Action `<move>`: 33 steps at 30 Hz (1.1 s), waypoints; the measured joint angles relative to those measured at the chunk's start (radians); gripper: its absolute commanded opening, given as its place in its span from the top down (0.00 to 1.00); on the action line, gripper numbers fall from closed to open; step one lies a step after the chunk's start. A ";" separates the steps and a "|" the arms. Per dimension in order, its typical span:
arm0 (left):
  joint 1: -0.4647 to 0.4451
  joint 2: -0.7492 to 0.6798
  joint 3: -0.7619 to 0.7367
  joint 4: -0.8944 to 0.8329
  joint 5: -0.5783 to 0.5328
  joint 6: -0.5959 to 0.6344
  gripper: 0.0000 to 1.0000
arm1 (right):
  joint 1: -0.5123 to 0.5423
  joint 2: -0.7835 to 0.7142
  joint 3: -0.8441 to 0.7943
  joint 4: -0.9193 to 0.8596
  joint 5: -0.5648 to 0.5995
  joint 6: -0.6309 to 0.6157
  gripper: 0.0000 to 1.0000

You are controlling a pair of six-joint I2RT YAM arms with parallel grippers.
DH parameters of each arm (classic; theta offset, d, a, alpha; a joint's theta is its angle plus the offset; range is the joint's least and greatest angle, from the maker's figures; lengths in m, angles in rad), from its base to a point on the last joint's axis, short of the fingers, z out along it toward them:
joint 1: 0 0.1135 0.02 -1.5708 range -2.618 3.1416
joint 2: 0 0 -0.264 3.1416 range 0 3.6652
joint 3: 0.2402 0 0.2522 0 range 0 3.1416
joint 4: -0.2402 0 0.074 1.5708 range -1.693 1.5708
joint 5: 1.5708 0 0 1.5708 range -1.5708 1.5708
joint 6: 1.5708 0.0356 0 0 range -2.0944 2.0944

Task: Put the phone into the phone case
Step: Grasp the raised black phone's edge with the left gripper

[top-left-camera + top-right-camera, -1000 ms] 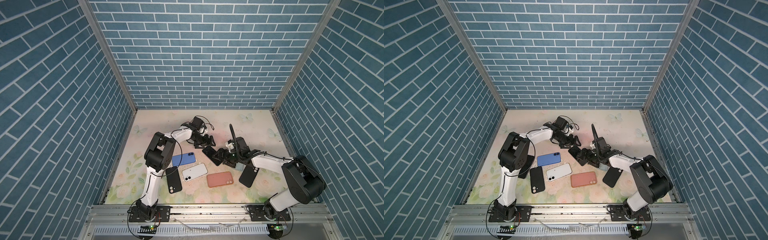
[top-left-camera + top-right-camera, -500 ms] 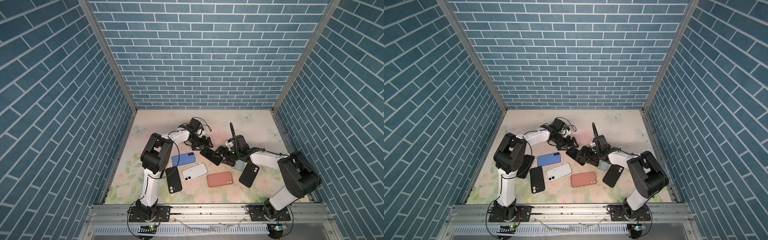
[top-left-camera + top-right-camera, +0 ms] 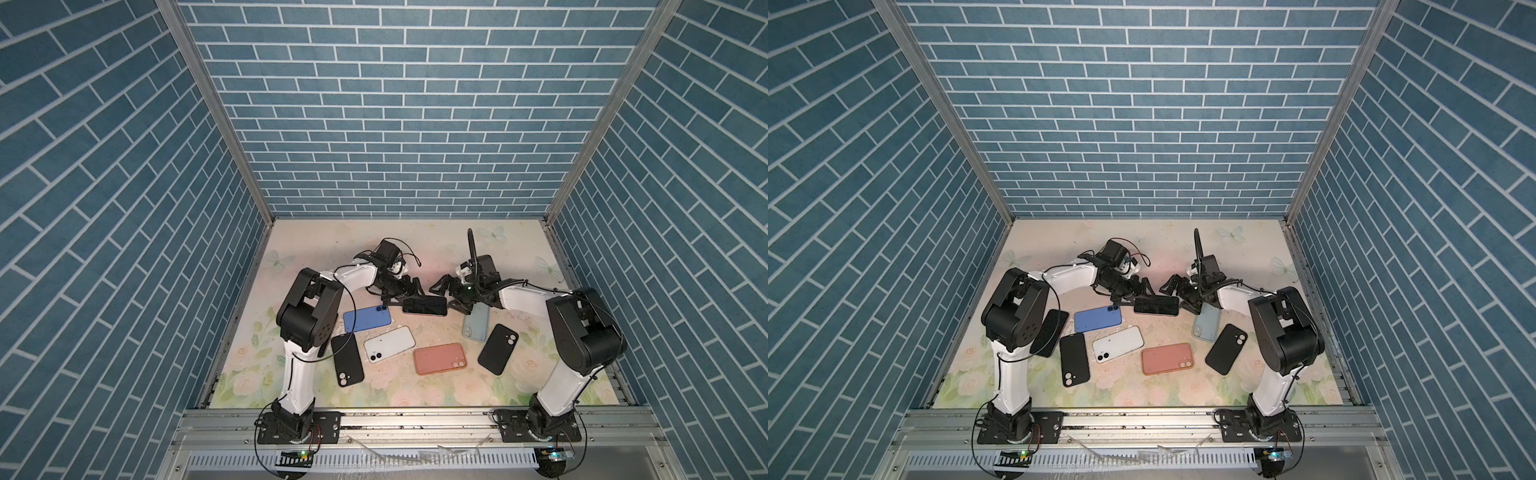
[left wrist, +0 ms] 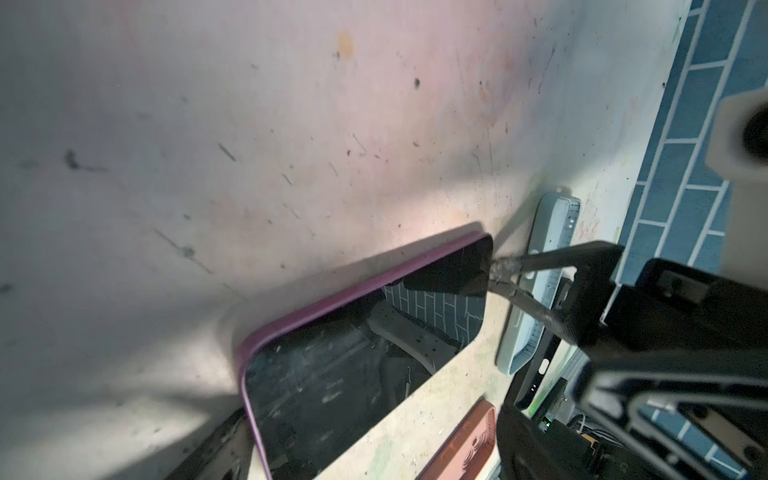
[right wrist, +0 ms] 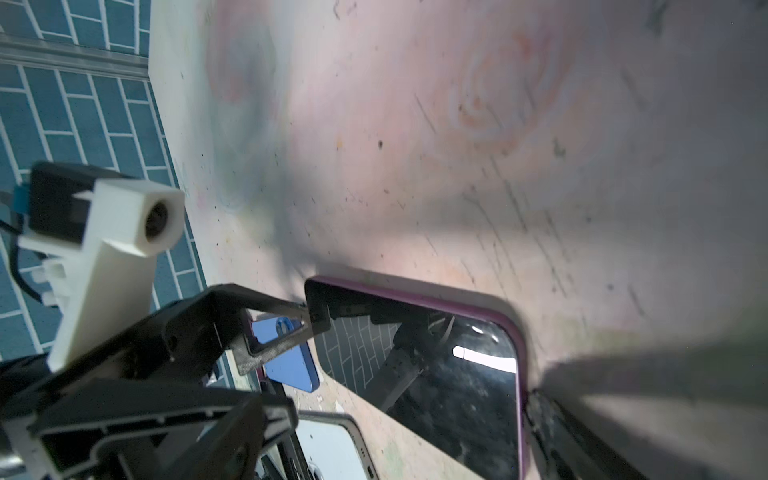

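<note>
Both top views are bright, even and sharp. Wrist views are dimmer and blurred at the edges; the glossy black phone screen (image 4: 357,374) reflects the blue brick wall (image 4: 681,174).

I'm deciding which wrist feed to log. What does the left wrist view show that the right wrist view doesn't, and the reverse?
Only the left wrist view: the pale green case and the salmon case. Only the right wrist view: a blue phone or case and a white one. Both: the phone, screen up in its purple case, with the open left gripper and right gripper at opposite ends.
</note>
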 measured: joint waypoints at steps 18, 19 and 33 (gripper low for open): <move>0.014 -0.035 -0.111 0.198 0.012 -0.104 0.17 | -0.013 0.011 -0.011 -0.010 -0.012 -0.077 0.08; 0.015 -0.036 -0.116 0.208 0.012 -0.111 0.19 | -0.014 0.011 -0.016 0.000 -0.016 -0.077 0.08; 0.016 -0.164 -0.166 0.375 0.013 -0.202 0.23 | -0.023 0.011 -0.050 0.076 -0.047 -0.066 0.08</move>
